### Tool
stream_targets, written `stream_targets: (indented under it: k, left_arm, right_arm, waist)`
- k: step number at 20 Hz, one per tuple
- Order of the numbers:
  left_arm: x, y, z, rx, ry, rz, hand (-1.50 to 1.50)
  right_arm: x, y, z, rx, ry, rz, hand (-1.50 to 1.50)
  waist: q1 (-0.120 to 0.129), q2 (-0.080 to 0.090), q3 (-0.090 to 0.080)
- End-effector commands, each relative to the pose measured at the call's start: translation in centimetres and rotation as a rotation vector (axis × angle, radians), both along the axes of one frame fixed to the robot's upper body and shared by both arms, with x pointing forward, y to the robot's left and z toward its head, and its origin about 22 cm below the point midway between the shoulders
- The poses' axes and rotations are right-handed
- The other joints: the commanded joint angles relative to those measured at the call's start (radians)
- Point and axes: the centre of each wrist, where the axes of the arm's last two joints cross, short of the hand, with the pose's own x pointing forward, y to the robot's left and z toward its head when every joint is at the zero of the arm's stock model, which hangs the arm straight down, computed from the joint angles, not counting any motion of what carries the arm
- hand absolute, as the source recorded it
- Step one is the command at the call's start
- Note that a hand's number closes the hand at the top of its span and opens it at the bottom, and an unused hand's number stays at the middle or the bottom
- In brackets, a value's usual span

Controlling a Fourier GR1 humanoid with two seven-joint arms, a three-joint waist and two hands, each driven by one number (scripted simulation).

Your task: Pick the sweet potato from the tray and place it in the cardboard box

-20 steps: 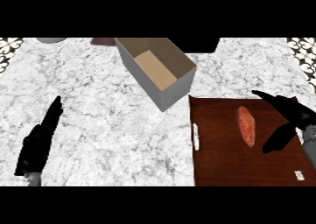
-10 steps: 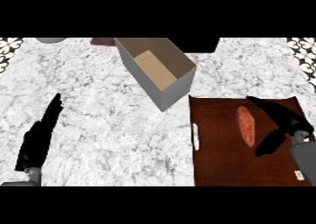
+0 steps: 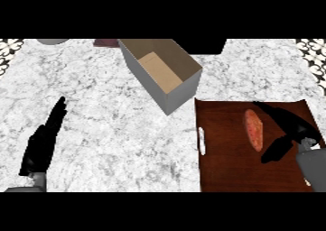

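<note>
A reddish-orange sweet potato [image 3: 253, 129] lies on the dark brown tray [image 3: 225, 158] at the right of the counter. My right hand [image 3: 292, 128] hovers just right of the sweet potato, fingers straight and pointing up-left past its far end, thumb down by its near end; nothing is held. The open cardboard box [image 3: 162, 72], grey outside and tan inside, stands tilted behind the tray's left corner. At the left edge is my left hand [image 3: 42, 142], upright on its edge and open over the marble.
A grey bowl [image 3: 53, 41] and a dark red object [image 3: 105, 43] sit at the counter's far edge. Patterned tile borders show at both far corners. White handles mark the tray's left [image 3: 202, 140] and right sides.
My right hand has moved left and down toward the sweet potato, from the tray's right edge to right beside it. The left hand and the box have stayed still.
</note>
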Motion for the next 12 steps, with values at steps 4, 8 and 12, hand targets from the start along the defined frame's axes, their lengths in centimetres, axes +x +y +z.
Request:
stream_targets:
  k: [4,8,12]
  left_arm:
    - [0.2,-0.5,1.4,-0.011,-0.001,-0.009,0.00]
    - [-0.2,-0.2,0.5,-0.004,0.009,0.005,0.00]
    - [-1.2,0.5,1.7,0.000,-0.003,0.011,0.00]
  right_arm:
    - [0.3,1.8,-2.0,0.007,-0.017,0.004,-1.50]
    - [1.0,2.0,-3.0,-0.022,0.017,0.011,-1.50]
    - [1.6,-0.1,-2.4,-0.028,0.043,0.016,-1.50]
  waist:
    - [0.001,0.000,0.000]
    - [0.002,0.000,0.000]
    - [0.005,0.000,0.000]
